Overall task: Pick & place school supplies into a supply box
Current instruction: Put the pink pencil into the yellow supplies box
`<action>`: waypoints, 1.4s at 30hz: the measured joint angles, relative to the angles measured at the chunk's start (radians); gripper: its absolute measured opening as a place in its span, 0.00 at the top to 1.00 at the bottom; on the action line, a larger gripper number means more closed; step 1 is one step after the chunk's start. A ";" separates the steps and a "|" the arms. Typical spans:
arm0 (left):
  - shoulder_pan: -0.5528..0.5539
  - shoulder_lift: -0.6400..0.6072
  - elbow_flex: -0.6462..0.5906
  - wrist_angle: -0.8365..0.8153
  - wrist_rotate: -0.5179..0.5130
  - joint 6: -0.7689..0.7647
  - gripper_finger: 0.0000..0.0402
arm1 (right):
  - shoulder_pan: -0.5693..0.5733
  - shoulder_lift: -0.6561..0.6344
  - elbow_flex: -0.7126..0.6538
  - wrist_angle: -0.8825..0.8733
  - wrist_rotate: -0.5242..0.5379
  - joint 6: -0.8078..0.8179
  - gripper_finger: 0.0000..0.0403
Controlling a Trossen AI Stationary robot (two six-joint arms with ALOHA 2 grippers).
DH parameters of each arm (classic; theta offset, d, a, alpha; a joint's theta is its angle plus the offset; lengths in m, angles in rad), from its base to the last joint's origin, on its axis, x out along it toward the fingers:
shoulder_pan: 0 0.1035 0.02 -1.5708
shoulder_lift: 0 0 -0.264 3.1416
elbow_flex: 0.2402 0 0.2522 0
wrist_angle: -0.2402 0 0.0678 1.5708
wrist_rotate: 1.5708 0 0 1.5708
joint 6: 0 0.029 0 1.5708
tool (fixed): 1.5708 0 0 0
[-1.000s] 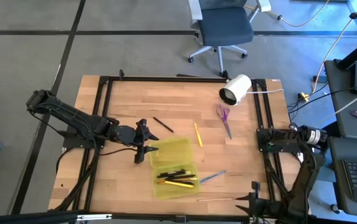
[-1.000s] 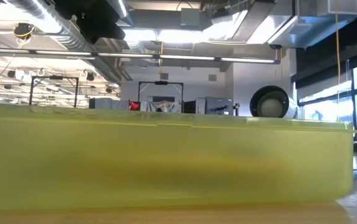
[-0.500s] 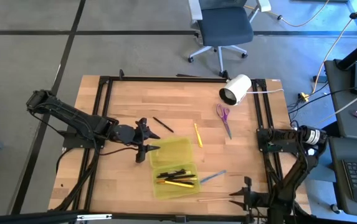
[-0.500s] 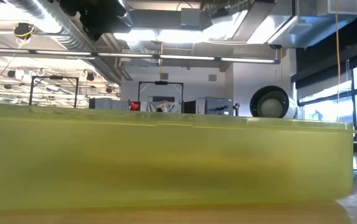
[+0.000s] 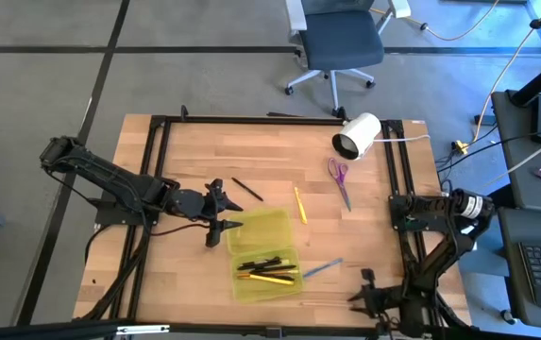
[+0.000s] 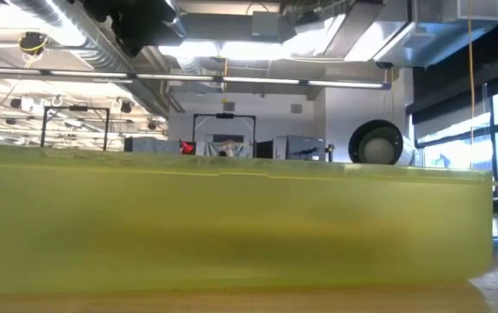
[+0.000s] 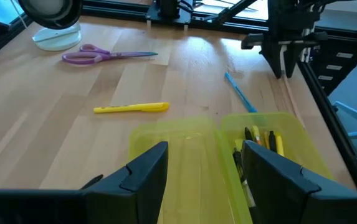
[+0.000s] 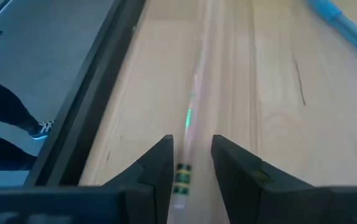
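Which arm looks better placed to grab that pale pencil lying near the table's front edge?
The right. Its gripper is already lined up over the pale pencil, fingers either side. The left gripper sits at the yellow-green case's open lid, farther away.

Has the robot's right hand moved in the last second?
Yes. In the high view the right hand has come down toward the table, and the blue pen has stayed put.

Overhead looked straight down; low sat against the supply box (image 6: pixel 231 226) — both wrists faced along the table (image 7: pixel 53 137).
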 joint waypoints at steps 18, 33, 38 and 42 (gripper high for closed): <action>0.000 0.000 0.000 0.000 0.000 -0.024 0.51 | -0.036 0.003 -0.003 0.065 -0.020 -0.240 0.71; 0.000 0.000 0.000 0.000 0.002 -0.026 0.51 | -0.102 0.060 0.005 0.059 -0.046 -0.160 0.71; 0.000 0.000 0.000 0.000 0.003 -0.026 0.51 | -0.112 0.069 0.005 0.074 -0.035 -0.216 0.78; 0.000 0.000 0.000 -0.001 0.003 -0.026 0.51 | -0.138 0.069 0.005 0.078 -0.047 -0.209 0.88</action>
